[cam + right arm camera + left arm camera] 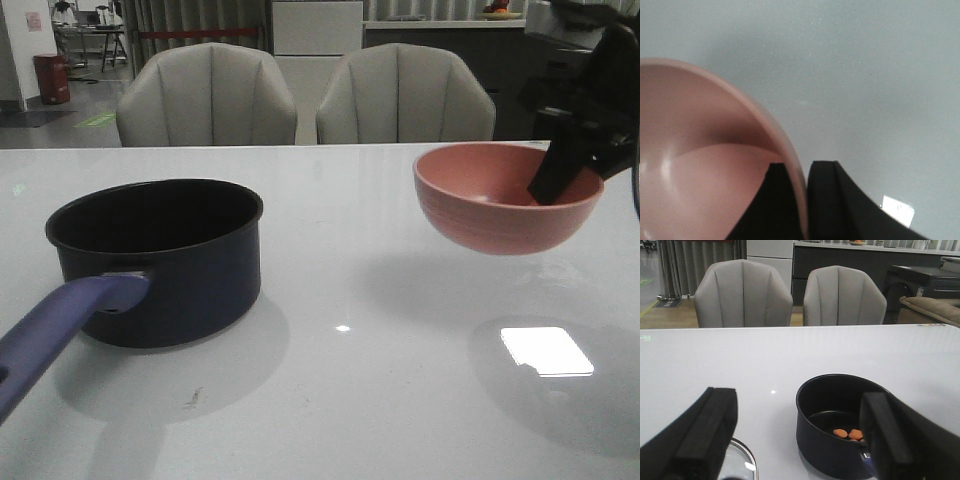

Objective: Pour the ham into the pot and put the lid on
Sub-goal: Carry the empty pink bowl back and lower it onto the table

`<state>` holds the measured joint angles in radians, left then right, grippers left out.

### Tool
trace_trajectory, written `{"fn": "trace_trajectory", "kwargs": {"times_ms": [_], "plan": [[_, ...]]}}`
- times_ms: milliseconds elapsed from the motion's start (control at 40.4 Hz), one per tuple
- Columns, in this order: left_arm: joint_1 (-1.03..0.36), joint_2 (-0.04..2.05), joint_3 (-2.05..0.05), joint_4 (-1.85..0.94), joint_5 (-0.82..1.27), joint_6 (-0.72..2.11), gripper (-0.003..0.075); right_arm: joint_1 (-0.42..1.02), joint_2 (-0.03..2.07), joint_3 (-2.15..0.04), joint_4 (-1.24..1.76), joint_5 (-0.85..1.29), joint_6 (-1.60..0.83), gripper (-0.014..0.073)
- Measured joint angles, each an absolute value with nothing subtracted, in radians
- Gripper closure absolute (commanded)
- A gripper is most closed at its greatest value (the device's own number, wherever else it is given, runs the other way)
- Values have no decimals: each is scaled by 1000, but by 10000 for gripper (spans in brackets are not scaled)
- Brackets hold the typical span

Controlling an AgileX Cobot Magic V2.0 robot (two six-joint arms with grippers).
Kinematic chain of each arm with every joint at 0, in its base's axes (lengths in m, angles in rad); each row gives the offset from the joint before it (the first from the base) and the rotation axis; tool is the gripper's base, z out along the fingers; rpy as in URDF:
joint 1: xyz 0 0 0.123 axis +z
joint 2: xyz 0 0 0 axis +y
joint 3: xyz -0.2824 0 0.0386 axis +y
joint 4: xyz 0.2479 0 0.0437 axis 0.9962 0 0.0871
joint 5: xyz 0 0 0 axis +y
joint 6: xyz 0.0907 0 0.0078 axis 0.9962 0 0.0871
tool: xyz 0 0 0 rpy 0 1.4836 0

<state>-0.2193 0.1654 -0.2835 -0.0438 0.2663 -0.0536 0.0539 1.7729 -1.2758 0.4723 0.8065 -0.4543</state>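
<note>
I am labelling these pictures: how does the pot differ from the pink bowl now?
The pot is dark navy with straight walls and a long handle; the bowl is salmon pink, rounded, without handle. The pot stands on the table and holds ham; the bowl is held above the table by the right pincer. Both are round and open.

front: low, across table (400,400) | left wrist: near, shares pot (825,405) | right wrist: close, downward

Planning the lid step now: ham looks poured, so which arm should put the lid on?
Left. Its open end effector hangs empty with the lid just below it, beside the pot. The right end effector is shut on the bowl, held above the table.
</note>
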Motion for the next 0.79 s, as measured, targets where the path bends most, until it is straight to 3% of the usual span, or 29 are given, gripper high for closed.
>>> {"fn": "trace_trajectory", "kwargs": {"times_ms": [372,669,793], "plan": [[-219,165,-284,-44,266,-54,171,58,1868,-1276,458,769,-452,438],[-219,165,-284,-44,266,-54,171,58,1887,-1276,456,760,-450,195],[-219,165,-284,-44,266,-54,171,58,1887,-1281,456,758,-450,176]]}}
